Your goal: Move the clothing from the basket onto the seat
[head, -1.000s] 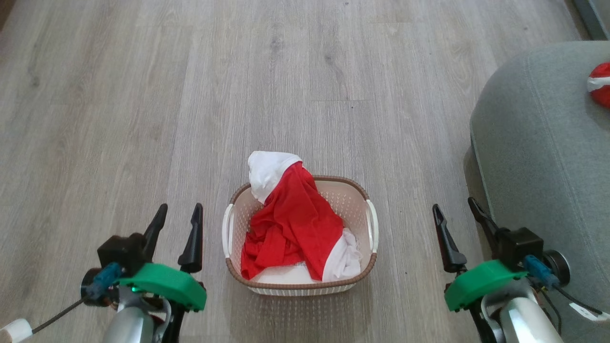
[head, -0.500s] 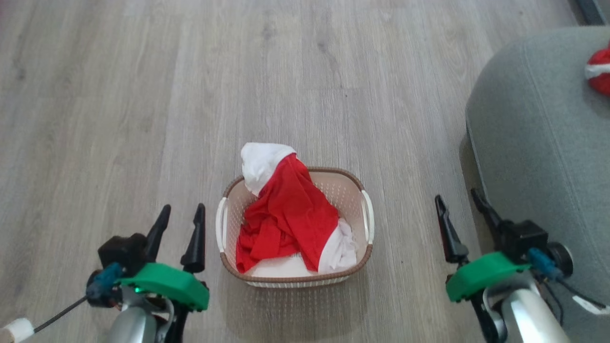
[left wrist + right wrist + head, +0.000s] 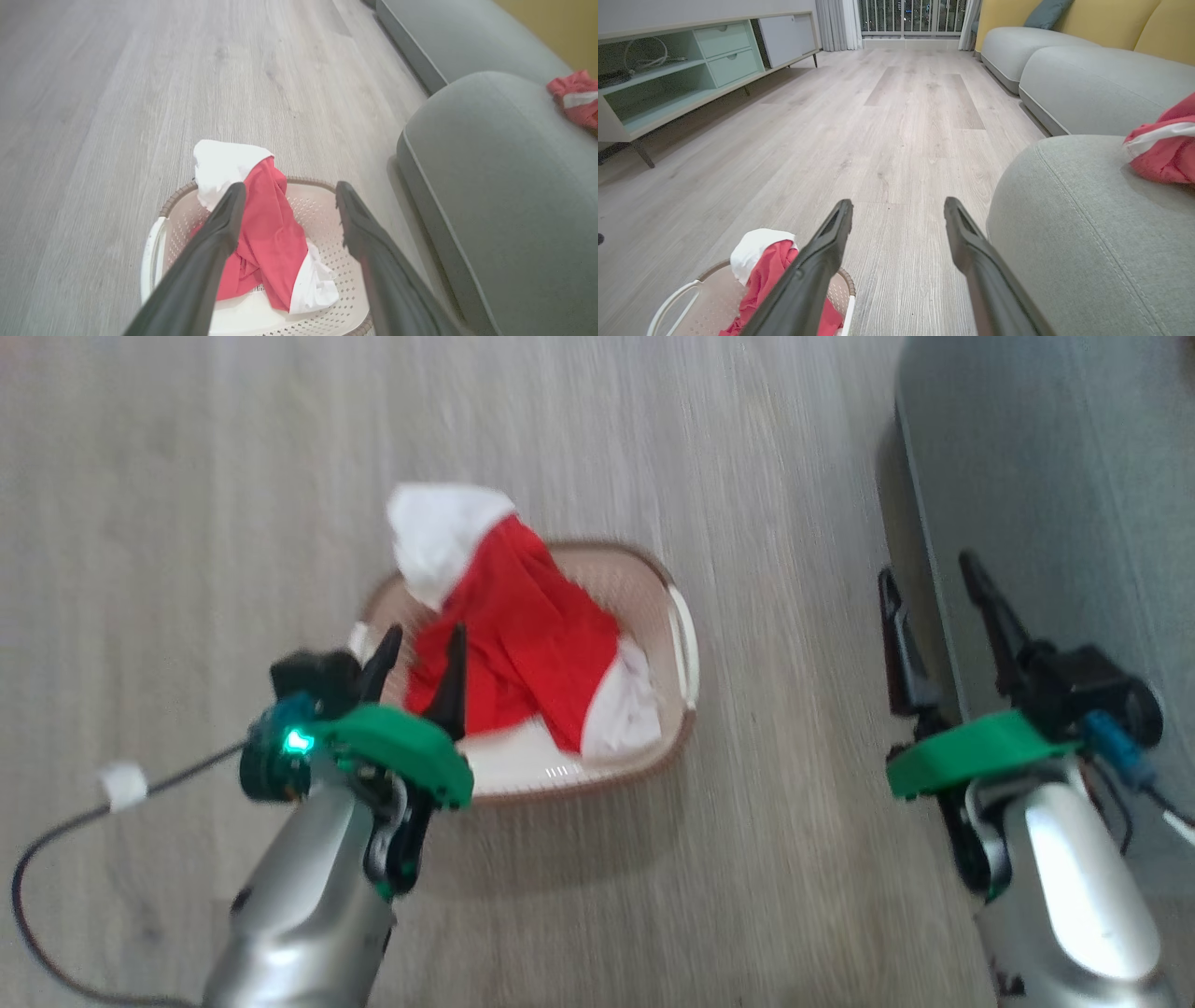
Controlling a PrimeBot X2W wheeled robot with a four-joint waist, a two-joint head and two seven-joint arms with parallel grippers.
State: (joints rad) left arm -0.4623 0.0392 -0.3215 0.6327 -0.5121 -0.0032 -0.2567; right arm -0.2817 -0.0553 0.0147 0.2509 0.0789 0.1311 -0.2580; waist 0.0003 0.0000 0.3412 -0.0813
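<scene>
A cream basket (image 3: pixel 677 635) with a brown rim stands on the wooden floor, holding red and white clothing (image 3: pixel 523 635) that spills over its far rim. My left gripper (image 3: pixel 422 646) hangs open above the basket's near left side, nothing between its fingers; the left wrist view looks down at the clothing (image 3: pixel 266 233) and basket (image 3: pixel 327 205). My right gripper (image 3: pixel 934 583) is open and empty, beside the grey seat (image 3: pixel 1055 476). Another red and white garment (image 3: pixel 1162 149) lies on the seat (image 3: pixel 1069 224).
A longer grey sofa section (image 3: pixel 1087 74) with yellow back cushions runs behind the seat. A pale green low cabinet (image 3: pixel 668 70) stands along the left wall. Bare wooden floor (image 3: pixel 187 504) stretches left of and beyond the basket. A black cable (image 3: pixel 103 803) trails from my left wrist.
The head camera has tilted, so the whole picture has shifted and blurred. My left arm has come forward and right, its open gripper now over the basket's near left side. Both grippers stay open.
</scene>
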